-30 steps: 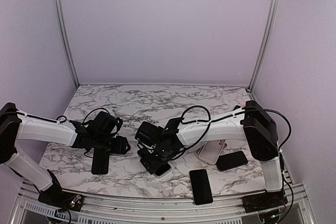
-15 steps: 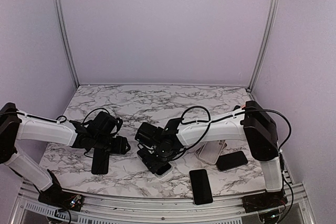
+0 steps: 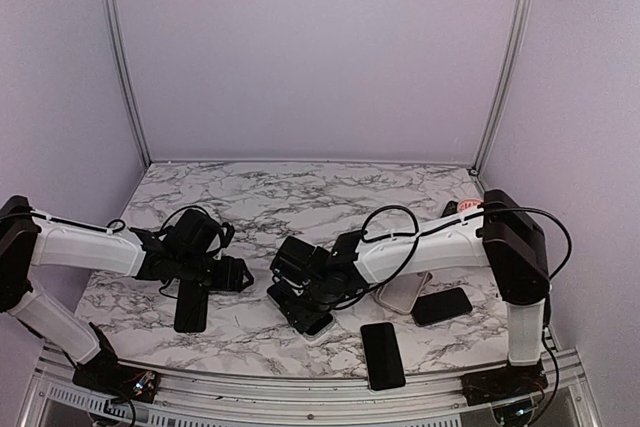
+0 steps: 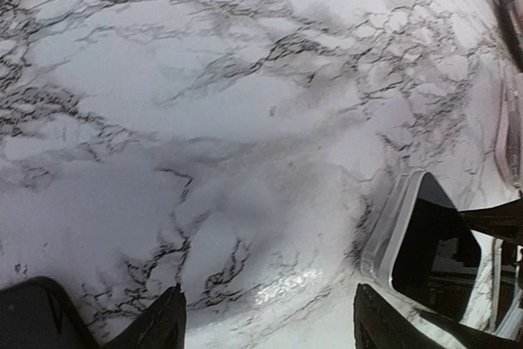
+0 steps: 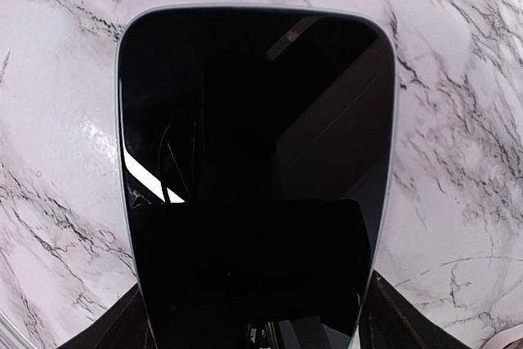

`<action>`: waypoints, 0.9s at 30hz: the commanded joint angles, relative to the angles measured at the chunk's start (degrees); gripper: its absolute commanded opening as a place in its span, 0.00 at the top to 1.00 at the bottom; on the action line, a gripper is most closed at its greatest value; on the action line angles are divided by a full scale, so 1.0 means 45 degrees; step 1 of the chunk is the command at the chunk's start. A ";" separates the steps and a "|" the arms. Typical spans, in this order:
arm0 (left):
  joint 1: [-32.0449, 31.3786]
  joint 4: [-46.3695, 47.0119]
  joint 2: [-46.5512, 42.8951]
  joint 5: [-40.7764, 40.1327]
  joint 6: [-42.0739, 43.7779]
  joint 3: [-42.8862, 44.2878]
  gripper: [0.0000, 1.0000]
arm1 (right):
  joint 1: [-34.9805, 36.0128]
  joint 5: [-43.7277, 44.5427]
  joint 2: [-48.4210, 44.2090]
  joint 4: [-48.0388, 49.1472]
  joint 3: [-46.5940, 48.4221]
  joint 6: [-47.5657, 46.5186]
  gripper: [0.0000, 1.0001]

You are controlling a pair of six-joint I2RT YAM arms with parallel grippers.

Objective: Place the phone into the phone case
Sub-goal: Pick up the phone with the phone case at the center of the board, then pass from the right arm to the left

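Observation:
A phone [image 5: 253,161] with a dark screen lies flat on the marble inside a clear phone case [image 4: 382,237]. The case rim shows as a pale band around the screen. My right gripper [image 5: 261,328] is shut on the phone, one finger against each long side. In the top view the cased phone [image 3: 314,323] pokes out below the right gripper [image 3: 300,297] at mid-table. My left gripper [image 4: 270,328] stands open over bare marble just left of the case, with nothing between its fingers. It is also the left gripper [image 3: 238,275] in the top view.
A bare black phone [image 3: 190,307] lies below the left gripper. Right of the cased phone lie an empty clear case [image 3: 405,292] and a black phone [image 3: 442,305]. Another black phone [image 3: 382,355] lies by the front rail.
My right gripper narrowed onto the cased phone and moved a little right and nearer with it. The left gripper's fingers spread wider; that arm barely moved.

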 commanded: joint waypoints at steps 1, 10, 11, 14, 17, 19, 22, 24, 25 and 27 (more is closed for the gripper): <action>0.0715 0.2828 -0.0418 0.2764 -0.1036 -0.0479 0.25 | 0.0005 0.0639 -0.0922 0.1585 -0.0566 -0.0093 0.57; 0.0865 0.7328 0.1213 0.5452 -0.3355 -0.1028 0.13 | -0.0055 0.1752 -0.1724 0.3511 -0.1851 -0.0392 0.58; 0.0867 0.7490 0.1349 0.5580 -0.3429 -0.1013 0.13 | -0.0055 0.1898 -0.1847 0.3746 -0.1968 -0.0462 0.58; 0.0861 0.7872 0.1759 0.5978 -0.3644 -0.0838 0.16 | -0.0055 0.2120 -0.2264 0.4430 -0.2325 -0.0734 0.58; 0.0866 0.8138 0.2001 0.6119 -0.3786 -0.0697 0.22 | -0.0064 0.2300 -0.2503 0.4825 -0.2490 -0.0926 0.58; 0.0800 0.8271 0.2122 0.6191 -0.3860 -0.0602 0.26 | -0.0045 0.2333 -0.2591 0.5077 -0.2557 -0.1073 0.59; 0.0676 0.8394 0.2351 0.6375 -0.3919 -0.0336 0.32 | -0.0033 0.2311 -0.2637 0.5330 -0.2601 -0.1261 0.58; 0.0555 0.8449 0.2440 0.6373 -0.3954 -0.0200 0.40 | -0.0035 0.2362 -0.2667 0.5425 -0.2591 -0.1381 0.58; 0.0508 0.8470 0.2494 0.6381 -0.3977 -0.0135 0.43 | -0.0035 0.2406 -0.2675 0.5485 -0.2618 -0.1406 0.59; 0.0393 0.8533 0.2625 0.6380 -0.3940 -0.0030 0.48 | -0.0035 0.2396 -0.2729 0.5711 -0.2709 -0.1487 0.59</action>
